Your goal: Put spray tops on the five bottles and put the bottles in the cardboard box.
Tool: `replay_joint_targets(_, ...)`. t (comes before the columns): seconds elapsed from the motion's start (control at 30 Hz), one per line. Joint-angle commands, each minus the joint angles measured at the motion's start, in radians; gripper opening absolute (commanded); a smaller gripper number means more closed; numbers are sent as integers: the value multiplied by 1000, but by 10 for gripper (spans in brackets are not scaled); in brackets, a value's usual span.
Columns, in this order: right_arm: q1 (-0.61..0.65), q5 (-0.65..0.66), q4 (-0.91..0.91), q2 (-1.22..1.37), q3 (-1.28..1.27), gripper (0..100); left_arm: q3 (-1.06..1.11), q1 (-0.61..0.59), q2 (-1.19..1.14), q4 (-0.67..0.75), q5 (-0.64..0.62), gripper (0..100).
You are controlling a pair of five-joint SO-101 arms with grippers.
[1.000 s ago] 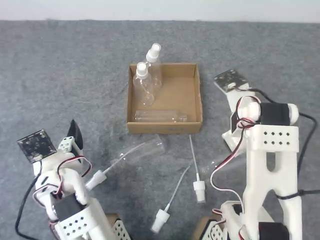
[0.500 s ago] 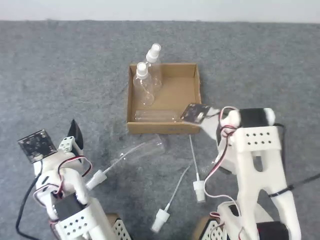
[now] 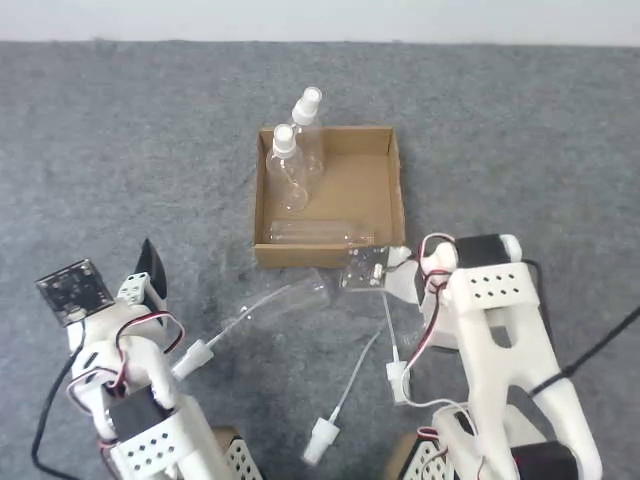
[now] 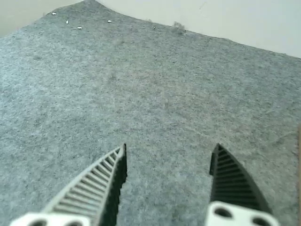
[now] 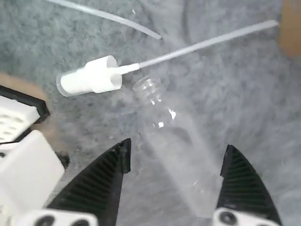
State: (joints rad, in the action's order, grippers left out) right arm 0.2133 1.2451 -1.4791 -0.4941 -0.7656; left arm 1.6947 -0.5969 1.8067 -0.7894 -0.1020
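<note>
The right gripper (image 5: 178, 146) hangs released, its fingers spread wide to either side of a clear bottle (image 5: 175, 136) lying capless on the grey felt (image 5: 263, 70), with a white spray top (image 5: 89, 77) just beside the bottle's neck. The left gripper (image 4: 170, 147) is open too, over bare felt. In the cardboard box (image 3: 397, 190), one capped bottle (image 3: 287, 175) stands at the far left corner, a second capped bottle (image 3: 308, 125) stands at the far wall, and an uncapped one (image 3: 315, 232) lies along the near wall.

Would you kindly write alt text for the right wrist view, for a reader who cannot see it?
The right gripper is open over a clear, capless bottle lying on grey carpet, its fingers to either side. A white spray top with a long tube lies by the bottle's neck.
</note>
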Motion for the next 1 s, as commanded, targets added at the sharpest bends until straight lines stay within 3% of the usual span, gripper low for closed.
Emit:
replay_joint_targets(0.0, 5, 74, 74, -41, -51, 260, -10, 3, 12, -20, 6, 272)
replay_joint_targets(0.47, -2, 123, 364, -41, -269, 252, -10, 3, 12, -20, 6, 272)
replay_joint_targets(0.7, -2, 118, 378, -48, -278, 113, -10, 3, 12, -20, 6, 272)
replay_joint_targets(0.97, -67, -123, 386, -50, -227, 108, -10, 3, 12, -20, 6, 272)
